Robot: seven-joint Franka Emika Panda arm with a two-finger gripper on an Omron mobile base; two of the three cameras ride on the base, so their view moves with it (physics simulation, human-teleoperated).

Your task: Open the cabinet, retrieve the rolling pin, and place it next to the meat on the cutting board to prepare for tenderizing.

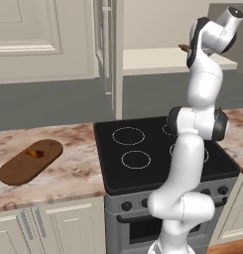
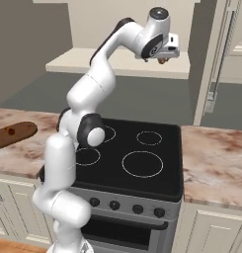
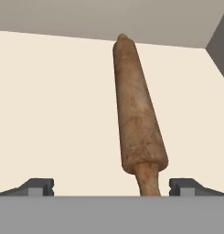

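1. Viewing from the left base camera: the cabinet (image 1: pixel 109 49) stands open; the rolling pin (image 1: pixel 184 47) lies on its shelf, mostly hidden behind the arm. The cutting board (image 1: pixel 30 161) with the meat (image 1: pixel 34 153) sits on the counter, well apart to the left.
2. Right base view: the gripper (image 2: pixel 162 60) hovers over the shelf, directly above the pin's brown end.
3. Hand view: the fingertips (image 3: pixel 39 186) are spread wide, holding nothing. The pin's narrow handle lies between them, nearer the right tip; its body runs away from the hand.
4. Recommended procedure: centre the jaws over the thicker body, lower squarely, then close.
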